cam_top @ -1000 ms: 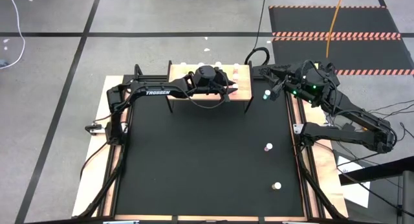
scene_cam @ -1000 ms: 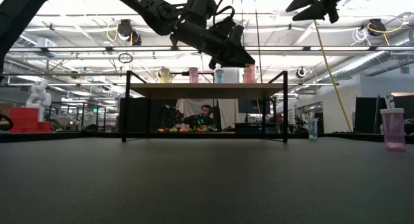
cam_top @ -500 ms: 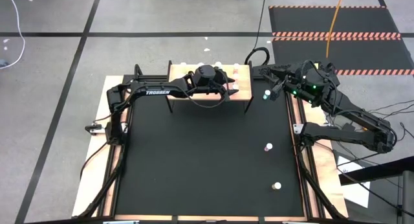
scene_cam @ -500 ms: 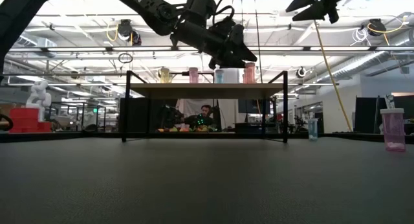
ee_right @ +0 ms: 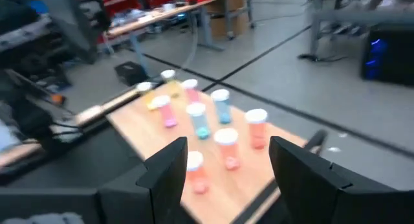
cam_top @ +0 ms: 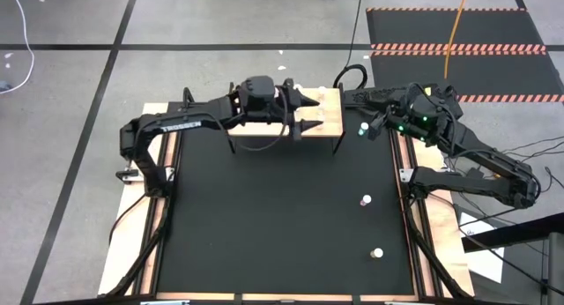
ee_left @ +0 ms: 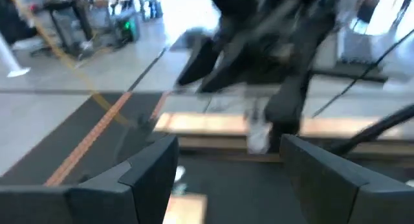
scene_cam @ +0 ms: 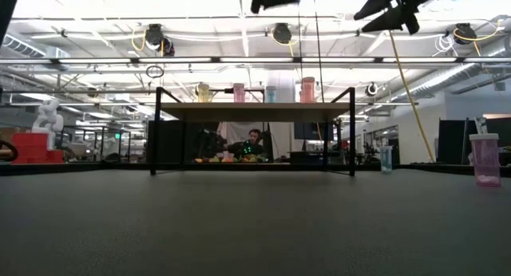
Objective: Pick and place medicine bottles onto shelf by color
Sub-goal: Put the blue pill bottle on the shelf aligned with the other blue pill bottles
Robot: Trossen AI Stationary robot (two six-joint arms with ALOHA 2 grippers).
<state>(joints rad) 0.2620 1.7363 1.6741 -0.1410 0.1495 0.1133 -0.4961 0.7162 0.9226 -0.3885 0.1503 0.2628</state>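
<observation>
Right wrist view gives the best look at the medicine bottles (ee_right: 197, 120): small pale things with white caps, tinted pink, yellow and blue-green, standing upright in loose rows on the light-wood top of the shelf (ee_right: 259, 169). They sit just ahead of the right gripper (ee_right: 226, 166), whose two dark fingers stand spread with nothing between them. From overhead that right gripper (cam_top: 377, 122) hangs off the shelf's right end, close beside a single blue-green bottle (cam_top: 362, 128) on the table.

The left gripper (cam_top: 308, 114) is over the shelf (cam_top: 330, 120), its fingers splayed apart and empty; the white caps show just behind and beside it. Two more bottles (cam_top: 366, 200) stand well apart from both grippers, out on the black mat toward the near right corner.

The table (cam_top: 264, 226) is covered in black matting with wooden strips along its sides. Seen level from the tabletop, the shelf (scene_cam: 255, 108) stands on thin black legs with about four bottles visible along its top, though the tints are hard to tell there. Behind it lies a large workshop with ceiling lights, benches and a person seated in the distance.
</observation>
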